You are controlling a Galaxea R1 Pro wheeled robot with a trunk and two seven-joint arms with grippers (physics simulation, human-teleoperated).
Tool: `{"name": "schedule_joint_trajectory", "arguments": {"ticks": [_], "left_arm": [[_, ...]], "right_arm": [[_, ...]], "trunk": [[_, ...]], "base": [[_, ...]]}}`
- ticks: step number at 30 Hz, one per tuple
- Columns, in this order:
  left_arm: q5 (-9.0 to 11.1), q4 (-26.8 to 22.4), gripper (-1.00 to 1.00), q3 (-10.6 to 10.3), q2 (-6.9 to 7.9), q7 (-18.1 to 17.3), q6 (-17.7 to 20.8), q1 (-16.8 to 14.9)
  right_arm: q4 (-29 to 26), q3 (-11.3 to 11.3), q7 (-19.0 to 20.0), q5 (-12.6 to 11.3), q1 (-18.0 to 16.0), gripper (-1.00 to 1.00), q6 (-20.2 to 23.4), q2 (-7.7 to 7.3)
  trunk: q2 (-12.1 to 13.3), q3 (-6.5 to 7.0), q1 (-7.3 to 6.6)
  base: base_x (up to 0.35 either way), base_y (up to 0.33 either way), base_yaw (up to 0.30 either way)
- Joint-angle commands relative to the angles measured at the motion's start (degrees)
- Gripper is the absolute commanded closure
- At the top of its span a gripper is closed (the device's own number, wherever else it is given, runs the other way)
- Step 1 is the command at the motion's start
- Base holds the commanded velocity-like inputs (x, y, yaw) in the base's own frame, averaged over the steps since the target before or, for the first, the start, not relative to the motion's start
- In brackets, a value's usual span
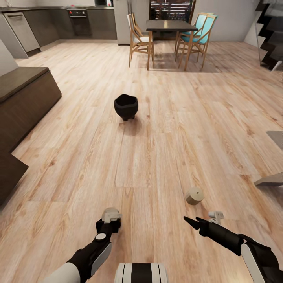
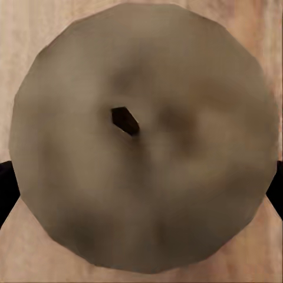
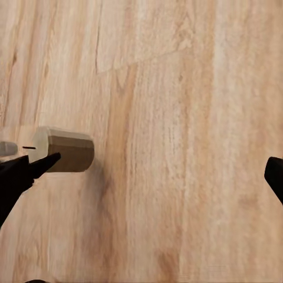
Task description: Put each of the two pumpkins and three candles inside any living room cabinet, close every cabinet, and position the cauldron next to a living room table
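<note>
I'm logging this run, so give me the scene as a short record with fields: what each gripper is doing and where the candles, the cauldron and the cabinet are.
left gripper: shut on a beige candle
right gripper: open, empty
second candle: standing upright on the floor, just ahead of the right gripper
cauldron: upright on the floor, mid-room
cabinet: along the left wall
dining table: far end, with chairs

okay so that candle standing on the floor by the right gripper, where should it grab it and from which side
Probably the round side wall of the candle, across its middle, coming straight down from above. It stands upright on the wood floor, flat wick end facing up. The right gripper, jaws open, sits just short of it, so set the jaws on opposite sides of its round wall.
</note>
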Motion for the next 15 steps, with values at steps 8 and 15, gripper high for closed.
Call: {"name": "schedule_joint_trajectory", "arguments": {"ticks": [8, 15], "left_arm": [[1.0, -17.4, 1.00, -0.2, 2.17, 4.4, 12.0, 1.0], [1.3, -28.3, 1.00, 0.0, 5.03, 6.7, 18.0, 4.1]], "right_arm": [[0.0, -0.1, 0.1, -0.3, 0.0, -1.00, 0.4, 0.00], [0.3, -0.1, -0.4, -0.1, 0.0, -1.00, 0.5, 0.00]], "trunk": [[0.1, 1.74, -0.21], [0.2, 3.29, -0.39]], "base": [[0.000, 0.000, 0.000], [0.000, 0.000, 0.000]]}}
